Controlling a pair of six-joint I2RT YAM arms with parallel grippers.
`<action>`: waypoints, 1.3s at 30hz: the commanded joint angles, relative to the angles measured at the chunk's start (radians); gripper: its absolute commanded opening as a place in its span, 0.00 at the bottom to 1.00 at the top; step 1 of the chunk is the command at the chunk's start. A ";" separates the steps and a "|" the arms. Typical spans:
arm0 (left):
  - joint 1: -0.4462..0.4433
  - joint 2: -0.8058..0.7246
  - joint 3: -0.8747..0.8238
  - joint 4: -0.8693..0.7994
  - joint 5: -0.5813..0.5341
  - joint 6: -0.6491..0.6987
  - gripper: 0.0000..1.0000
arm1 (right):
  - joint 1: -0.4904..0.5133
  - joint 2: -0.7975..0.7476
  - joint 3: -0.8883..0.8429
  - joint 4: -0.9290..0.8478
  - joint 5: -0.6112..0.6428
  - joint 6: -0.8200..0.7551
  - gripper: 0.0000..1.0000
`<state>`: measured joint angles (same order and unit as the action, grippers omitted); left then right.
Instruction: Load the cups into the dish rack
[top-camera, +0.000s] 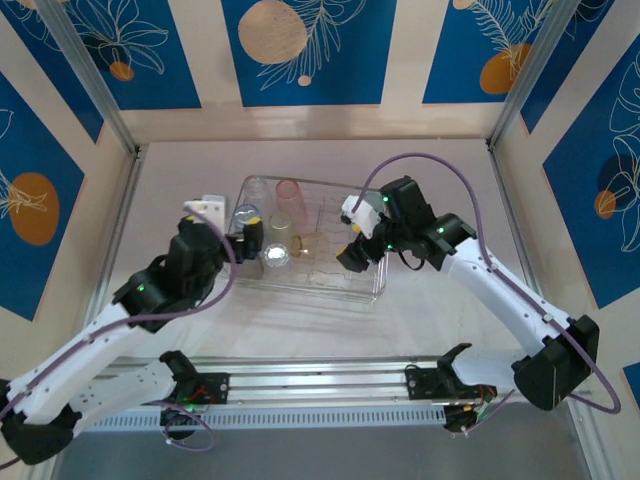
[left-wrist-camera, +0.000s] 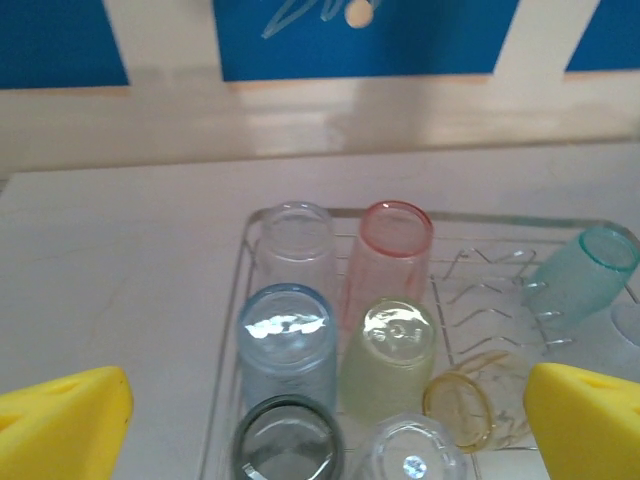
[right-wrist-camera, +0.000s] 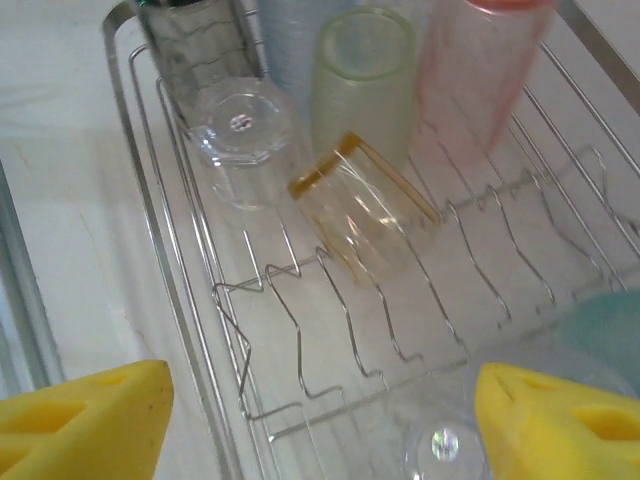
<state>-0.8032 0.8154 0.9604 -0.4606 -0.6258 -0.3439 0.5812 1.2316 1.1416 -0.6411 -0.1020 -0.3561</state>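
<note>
Down the middle of the top view, the rectangular silver wire dish rack (top-camera: 300, 287) sits on the pale counter (top-camera: 430, 325) with small translucent plastic cups (left-wrist-camera: 390, 250) packed into its left half. Pink, clear, blue, yellow-green and smoky grey ones stand mouth-down in rows. A teal tumbler (left-wrist-camera: 585, 275) leans among the prongs at the right edge of the left wrist frame.

These look feather-light, thin-walled and stiff enough to take a gentle squeeze, but the smooth sides look slippery. I'd pinch across the wall about halfway up, or over the rim, and go easy on the pressure. The amber tumbler (right-wrist-camera: 365, 215) lies tipped on its side against the wires at centre frame and could roll if nudged. It looks like the one that needs righting.

Over to the left claw (left-wrist-camera: 328, 400): yellow fingers sit far apart in the lower corners of its frame, spread wide and holding nothing, hovering over the grey and clear cups.

The right claw (right-wrist-camera: 322, 400) is spread wide too, with nothing pinched. A clear tumbler (right-wrist-camera: 440, 450) sits base-up just beside the finger at lower right. Whether they touch, I cannot tell.
</note>
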 joint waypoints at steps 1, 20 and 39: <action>0.028 -0.073 -0.032 -0.090 -0.068 -0.041 1.00 | -0.001 0.068 0.011 0.134 -0.074 -0.268 0.83; 0.048 -0.242 -0.144 -0.208 -0.065 -0.119 1.00 | 0.016 0.582 0.369 -0.020 -0.268 -0.517 0.88; 0.051 -0.220 -0.170 -0.182 -0.039 -0.115 0.99 | 0.065 0.673 0.308 0.081 -0.138 -0.485 0.89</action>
<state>-0.7673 0.5980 0.7952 -0.6518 -0.6735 -0.4477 0.6418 1.8858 1.4487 -0.5743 -0.2569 -0.8440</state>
